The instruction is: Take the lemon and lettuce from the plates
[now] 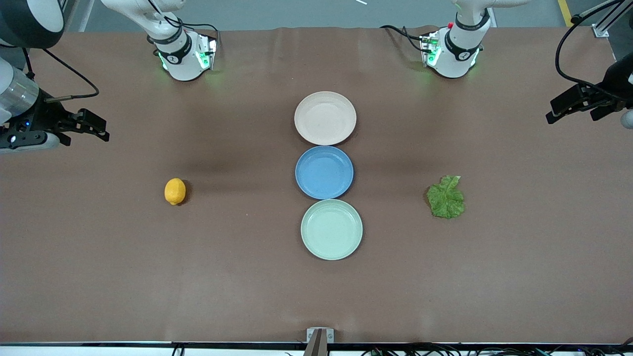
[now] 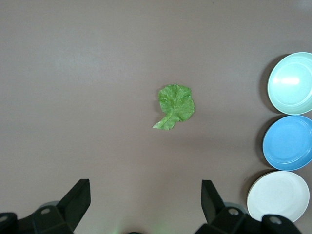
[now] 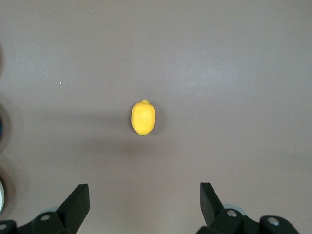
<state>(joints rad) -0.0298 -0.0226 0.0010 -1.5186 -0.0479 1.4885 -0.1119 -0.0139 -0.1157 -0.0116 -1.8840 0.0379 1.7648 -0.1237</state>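
The lemon lies on the bare table toward the right arm's end, off any plate; it also shows in the right wrist view. The lettuce lies on the table toward the left arm's end, and shows in the left wrist view. The beige-pink plate and the mint green plate are both empty. My right gripper is open and empty, up over the table's edge at its own end. My left gripper is open and empty, up over its end.
An empty blue plate sits between the beige-pink and mint plates, so the three form one column in the table's middle. The two arm bases stand along the table edge farthest from the front camera.
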